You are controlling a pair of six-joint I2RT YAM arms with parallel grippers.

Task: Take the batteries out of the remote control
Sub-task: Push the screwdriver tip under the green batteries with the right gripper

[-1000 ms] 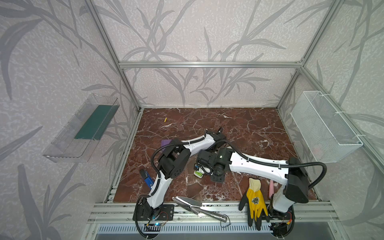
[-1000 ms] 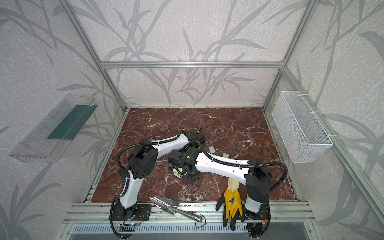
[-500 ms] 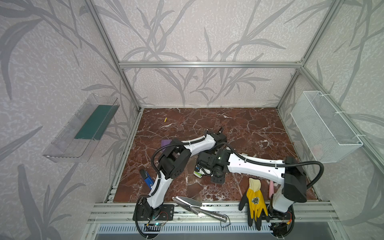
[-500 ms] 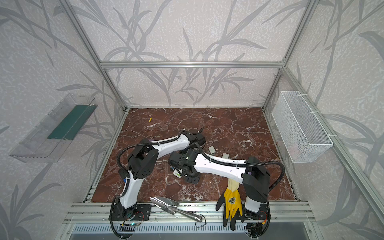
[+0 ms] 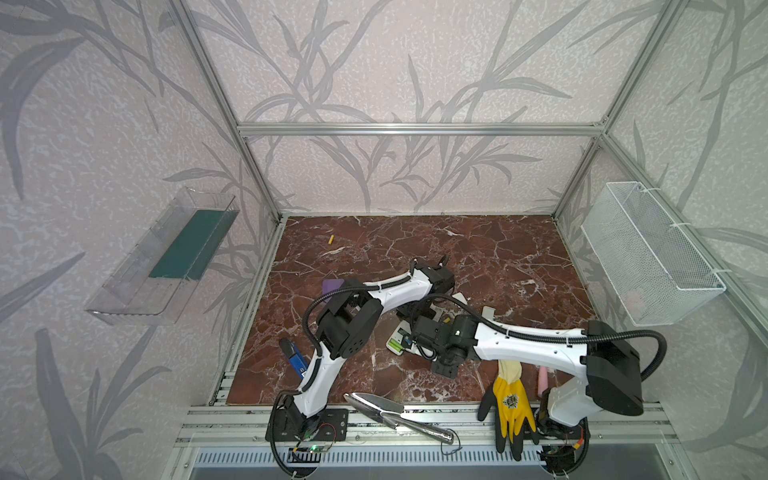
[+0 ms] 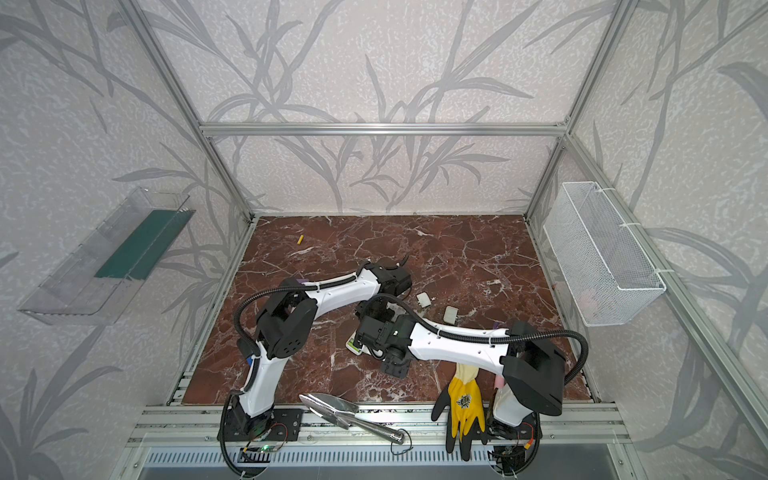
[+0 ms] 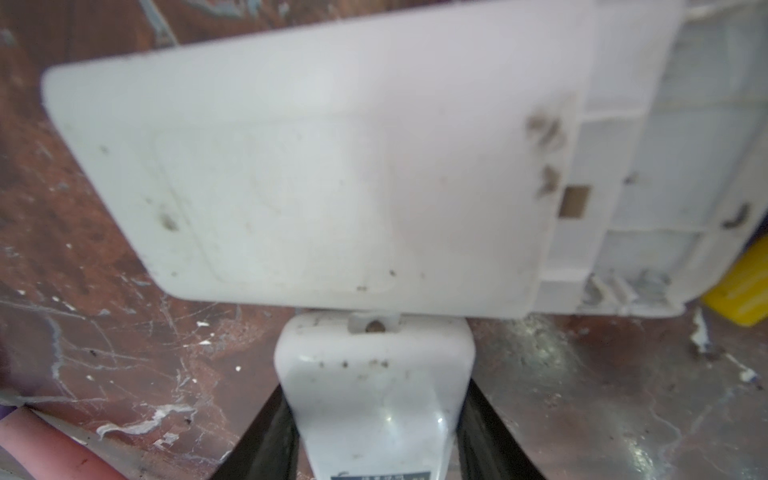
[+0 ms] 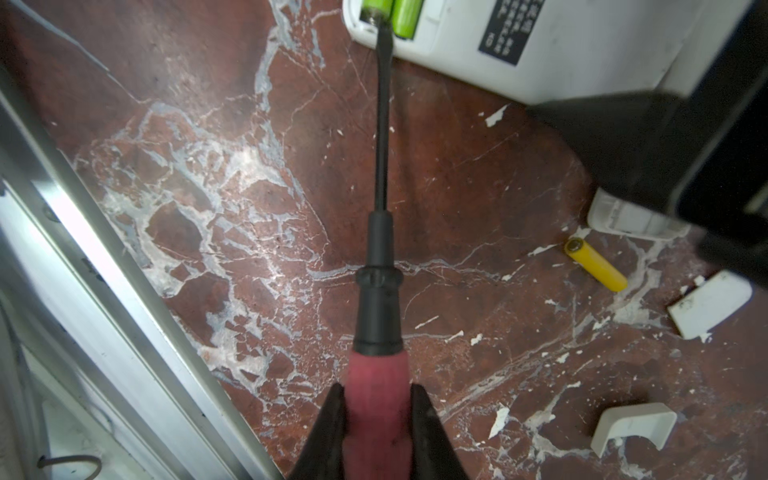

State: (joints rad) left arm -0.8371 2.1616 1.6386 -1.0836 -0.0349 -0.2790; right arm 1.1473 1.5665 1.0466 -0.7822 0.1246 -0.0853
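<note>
the back half of the floor [image 5: 478, 245] is lying open, with a yellow battery [image 5: 331, 239] sitting near its left edge. nearer the front, the left arm [image 5: 395, 289] and right arm [image 5: 532, 347] are crowding over the white remote [image 5: 398, 341], a screwdriver [image 8: 380, 249] is reaching to its end, and white covers [image 5: 488, 312] are lying just beside. a glove [image 5: 511, 399] and trowel [image 5: 376, 405] are cluttering the floor's front edge.

Nothing I can read from my station, black label [image 8: 510, 30] with rows of white characters on the white remote [image 8: 582, 54], too blurred to make out, its edge also just visible in the left wrist view, dark emblem [image 5: 510, 401] on the yellow glove [image 5: 514, 422], illegible.
</note>
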